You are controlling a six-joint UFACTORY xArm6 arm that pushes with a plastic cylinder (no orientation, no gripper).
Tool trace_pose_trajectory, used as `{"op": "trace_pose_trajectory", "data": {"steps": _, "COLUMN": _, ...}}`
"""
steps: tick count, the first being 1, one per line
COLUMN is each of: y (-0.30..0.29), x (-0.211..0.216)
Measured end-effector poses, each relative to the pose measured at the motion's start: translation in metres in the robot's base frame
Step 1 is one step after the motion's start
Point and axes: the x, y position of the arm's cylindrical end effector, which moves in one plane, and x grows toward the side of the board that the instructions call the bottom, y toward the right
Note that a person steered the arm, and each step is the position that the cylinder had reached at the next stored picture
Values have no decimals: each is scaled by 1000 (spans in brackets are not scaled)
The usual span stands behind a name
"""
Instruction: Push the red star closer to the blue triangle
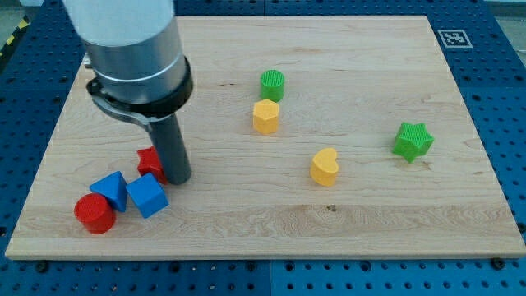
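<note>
Tip (178,178) first: my tip has no jaws to open or close, being a plain rod, and it stands on the board touching, or all but touching, the red star (149,162) on the star's right side as the view has it. The right part of the star is hidden behind the rod, so its shape is only partly legible.

That star lies in the lower left of the board (246,222). Just below and to its left sits the blue triangle (110,189), near but with a sliver of wood seemingly between them. A blue cube (148,196) is just below the star and beside the triangle, and a red cylinder (94,214) touches the triangle's lower left.

To my judgement the gap is already small, so the step wants a short, slow push down and to the view's left, aimed through the star's middle toward the triangle. Pushing off-centre would likely spin the star or send it onto the cube instead. Too long a stroke could shove the triangle and cylinder along, gaining nothing.

Farther off, well clear of this work, are a green cylinder (272,85) touching a yellow hexagon (265,117), a yellow heart (325,167), and a green star (412,141) at the right.
</note>
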Motion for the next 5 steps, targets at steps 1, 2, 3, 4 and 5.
{"op": "trace_pose_trajectory", "data": {"steps": 1, "y": 8, "x": -9}}
{"op": "trace_pose_trajectory", "data": {"steps": 2, "y": 10, "x": -38}}
{"op": "trace_pose_trajectory", "data": {"steps": 3, "y": -1, "x": -42}}
{"op": "trace_pose_trajectory", "data": {"steps": 4, "y": -17, "x": -28}}
{"op": "trace_pose_trajectory", "data": {"steps": 5, "y": -32, "x": -20}}
